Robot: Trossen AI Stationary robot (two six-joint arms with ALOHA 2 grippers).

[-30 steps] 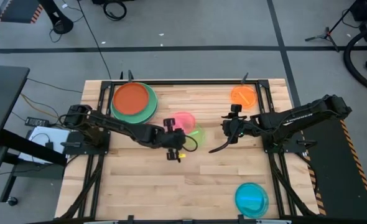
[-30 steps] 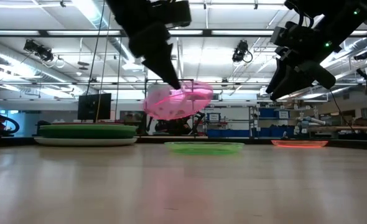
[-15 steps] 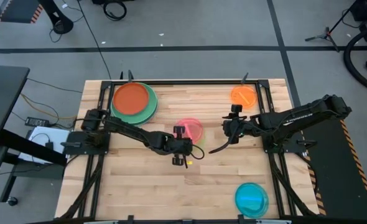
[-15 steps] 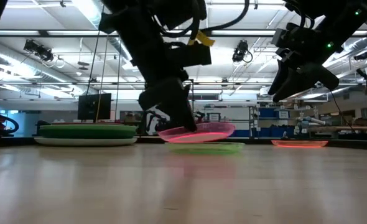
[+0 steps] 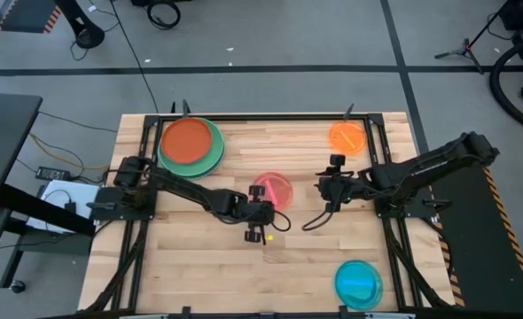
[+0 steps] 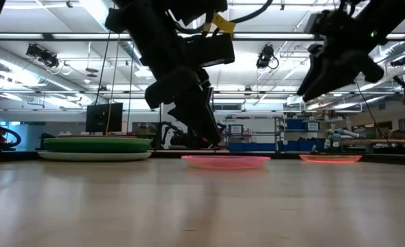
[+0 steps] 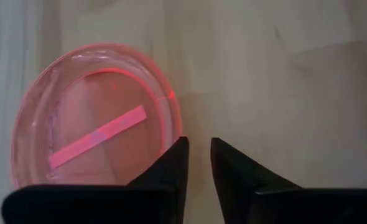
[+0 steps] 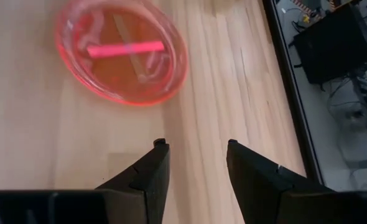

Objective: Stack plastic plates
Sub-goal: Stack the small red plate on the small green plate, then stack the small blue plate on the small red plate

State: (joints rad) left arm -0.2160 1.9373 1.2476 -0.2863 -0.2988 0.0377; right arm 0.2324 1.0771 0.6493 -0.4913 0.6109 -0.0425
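The small translucent pink round plastic plate (image 5: pixel 273 188) is lying flat near the centre of the wooden tabletop (image 5: pixel 199 266); in the low view it is sitting level on the surface (image 6: pixel 226 162). The left gripper (image 5: pixel 258 213) is positioned just beside the near rim of this plate, with its 2 fingers (image 7: pixel 171 168) nearly closed, a narrow gap between them, and nothing held. The right gripper (image 5: pixel 332 182) is hovering above bare tabletop to the right of the pink plate, its 2 fingers (image 8: pixel 152 171) standing moderately apart and gripping nothing. The small translucent orange round plastic plate (image 5: pixel 347 136) is resting at the far right of the tabletop. The large red-orange round plastic plate (image 5: pixel 188 140) is sitting on top of a large green round plastic plate (image 5: pixel 215 152) at the far left. The small translucent cyan round plastic plate (image 5: pixel 358 282) is lying at the near right corner.
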